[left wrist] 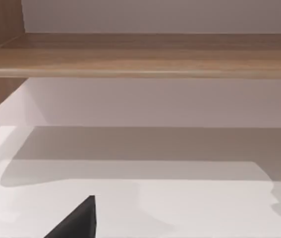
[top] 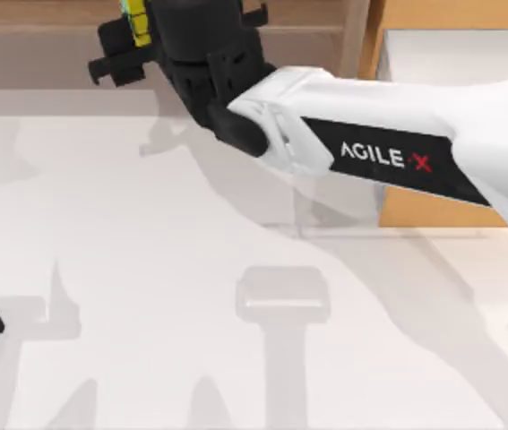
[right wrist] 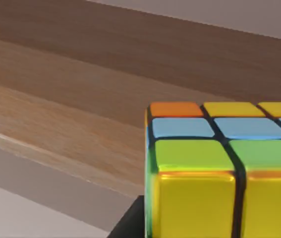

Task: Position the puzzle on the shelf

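Right claw over the shelf, puzzle in its grip.

The right claw [top: 137, 36] is clamped on the puzzle [top: 134, 20] and reaches to the table's [top: 146, 296] far edge; the cube hangs just above the wooden shelf [top: 47, 13] board, whether touching I cannot tell. Right of it stands the orange-tan cabinet [top: 433, 208]. The left arm sits at the left edge; its claw's state I cannot tell.

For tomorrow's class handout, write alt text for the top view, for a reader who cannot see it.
The white right arm reaches across the table to the wooden shelf at top left, its black right end effector gripping the puzzle there. An orange-tan cabinet stands at the right.
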Action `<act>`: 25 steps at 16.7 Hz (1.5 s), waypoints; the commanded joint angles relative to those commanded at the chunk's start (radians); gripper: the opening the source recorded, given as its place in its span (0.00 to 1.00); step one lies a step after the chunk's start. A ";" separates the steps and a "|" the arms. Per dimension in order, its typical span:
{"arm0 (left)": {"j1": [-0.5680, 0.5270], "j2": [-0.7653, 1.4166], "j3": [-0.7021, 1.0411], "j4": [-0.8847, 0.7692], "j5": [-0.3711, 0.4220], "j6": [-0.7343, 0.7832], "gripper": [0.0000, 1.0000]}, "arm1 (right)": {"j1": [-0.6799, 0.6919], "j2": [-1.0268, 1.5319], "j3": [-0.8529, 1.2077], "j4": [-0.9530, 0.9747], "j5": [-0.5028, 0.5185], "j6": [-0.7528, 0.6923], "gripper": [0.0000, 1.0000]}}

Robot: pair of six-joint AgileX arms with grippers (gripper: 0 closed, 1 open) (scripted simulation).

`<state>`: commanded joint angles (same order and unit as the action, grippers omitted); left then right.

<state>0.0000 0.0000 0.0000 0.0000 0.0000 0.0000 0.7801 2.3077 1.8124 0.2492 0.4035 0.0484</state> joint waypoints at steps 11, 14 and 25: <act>0.000 0.000 0.000 0.000 0.000 0.000 1.00 | -0.015 -0.040 -0.426 0.758 0.387 -0.128 0.00; 0.000 0.000 0.000 0.000 0.000 0.000 1.00 | -0.015 -0.041 -0.434 0.768 0.394 -0.131 0.00; 0.000 0.000 0.000 0.000 0.000 0.000 1.00 | -0.056 0.054 -0.259 0.681 0.352 -0.123 0.00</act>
<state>0.0000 0.0000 0.0000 0.0000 0.0000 0.0000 0.7237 2.3616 1.5530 0.9302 0.7553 -0.0751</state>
